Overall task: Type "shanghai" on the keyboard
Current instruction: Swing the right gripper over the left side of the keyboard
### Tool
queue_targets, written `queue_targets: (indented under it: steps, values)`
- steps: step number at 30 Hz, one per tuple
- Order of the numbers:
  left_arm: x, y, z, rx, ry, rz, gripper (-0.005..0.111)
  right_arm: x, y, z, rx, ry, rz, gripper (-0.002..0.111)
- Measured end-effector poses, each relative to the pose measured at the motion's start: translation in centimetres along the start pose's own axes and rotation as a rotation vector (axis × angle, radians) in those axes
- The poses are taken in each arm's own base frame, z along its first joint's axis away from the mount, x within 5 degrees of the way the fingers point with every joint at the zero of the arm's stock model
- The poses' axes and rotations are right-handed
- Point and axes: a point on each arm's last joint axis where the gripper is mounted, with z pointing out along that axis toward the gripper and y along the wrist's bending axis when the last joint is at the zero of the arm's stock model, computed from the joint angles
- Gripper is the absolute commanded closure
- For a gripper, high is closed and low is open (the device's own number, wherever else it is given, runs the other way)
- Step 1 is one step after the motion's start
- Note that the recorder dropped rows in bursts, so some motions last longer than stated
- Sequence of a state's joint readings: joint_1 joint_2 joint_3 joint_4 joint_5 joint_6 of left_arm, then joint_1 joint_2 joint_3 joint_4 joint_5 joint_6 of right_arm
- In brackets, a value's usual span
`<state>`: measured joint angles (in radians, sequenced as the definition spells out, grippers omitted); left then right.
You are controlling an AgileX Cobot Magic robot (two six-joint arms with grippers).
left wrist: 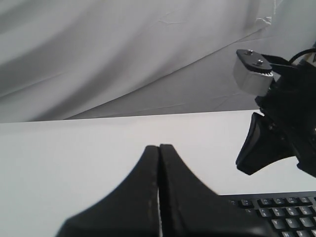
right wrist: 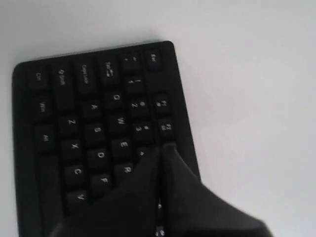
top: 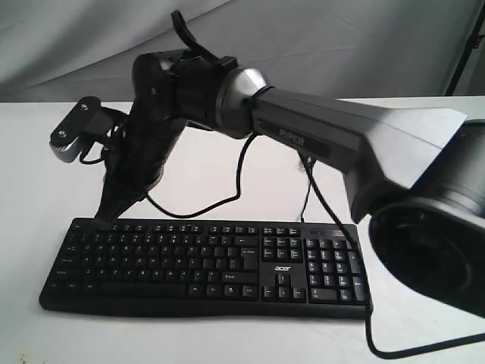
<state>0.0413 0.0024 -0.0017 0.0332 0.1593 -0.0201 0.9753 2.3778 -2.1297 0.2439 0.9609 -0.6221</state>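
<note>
The black keyboard (top: 204,262) with white legends and an "acer" logo lies across the front of the white table. My right arm reaches over from the right. Its gripper (top: 104,214) is shut and points down at the keyboard's far left end, by the top row. In the right wrist view the shut tips (right wrist: 162,148) hang over the top rows of the keyboard (right wrist: 98,133), near the 3 and 4 keys. My left gripper (left wrist: 159,146) is shut and empty over bare table. It faces the right gripper (left wrist: 249,165), with a corner of the keyboard (left wrist: 281,212) beside it. The exterior view does not show the left gripper.
A black cable (top: 236,178) loops on the table behind the keyboard, under the right arm (top: 333,140). The thin keyboard cable (top: 394,353) runs off the keyboard's back edge. A grey cloth backdrop (top: 318,38) hangs behind the table.
</note>
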Motion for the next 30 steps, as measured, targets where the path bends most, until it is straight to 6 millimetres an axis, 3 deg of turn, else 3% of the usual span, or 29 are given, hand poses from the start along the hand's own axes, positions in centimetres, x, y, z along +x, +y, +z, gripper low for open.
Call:
queue_targets:
  steps: [4, 8, 15, 25, 30]
  values:
    - [0.0, 0.0, 0.0, 0.0, 0.0, 0.0, 0.107, -0.9, 2.3, 2.4, -0.024, -0.032, -0.039, 0.108]
    - [0.0, 0.0, 0.0, 0.0, 0.0, 0.0, 0.107, -0.5, 2.6, 4.7, -0.043, -0.042, -0.013, 0.108]
    - [0.0, 0.0, 0.0, 0.0, 0.0, 0.0, 0.107, -0.2, 2.9, 5.5, -0.058, -0.027, -0.009, 0.108]
    - [0.0, 0.0, 0.0, 0.0, 0.0, 0.0, 0.107, -0.8, 5.0, 5.9, -0.078, -0.004, -0.049, 0.108]
    - [0.0, 0.0, 0.0, 0.0, 0.0, 0.0, 0.107, -0.6, 4.8, 5.9, -0.051, 0.018, -0.049, 0.108]
